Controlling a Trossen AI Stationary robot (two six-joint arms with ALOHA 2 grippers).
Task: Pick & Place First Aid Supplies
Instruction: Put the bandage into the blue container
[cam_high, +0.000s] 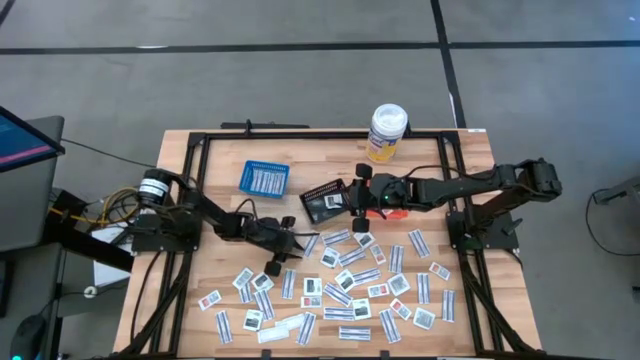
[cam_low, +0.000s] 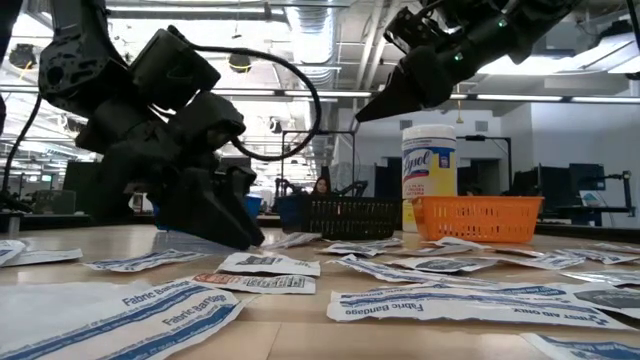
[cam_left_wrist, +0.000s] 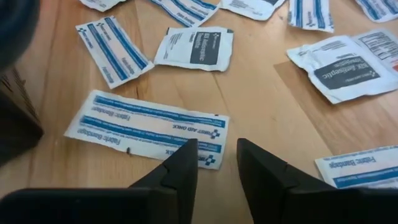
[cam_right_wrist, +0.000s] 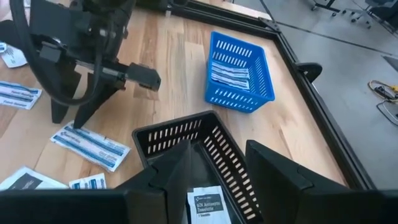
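The left hand (cam_left_wrist: 216, 163) sits low over a fabric-bandage packet (cam_left_wrist: 148, 127) on the tabletop (cam_left_wrist: 261, 99), fingers slightly apart and empty. Risk: the flat packet may slide or buckle rather than lift. The right hand (cam_right_wrist: 214, 168) hovers above the black basket (cam_right_wrist: 227, 158), fingers apart, with a square packet (cam_right_wrist: 208, 205) below them; contact cannot be confirmed, so it may miss.
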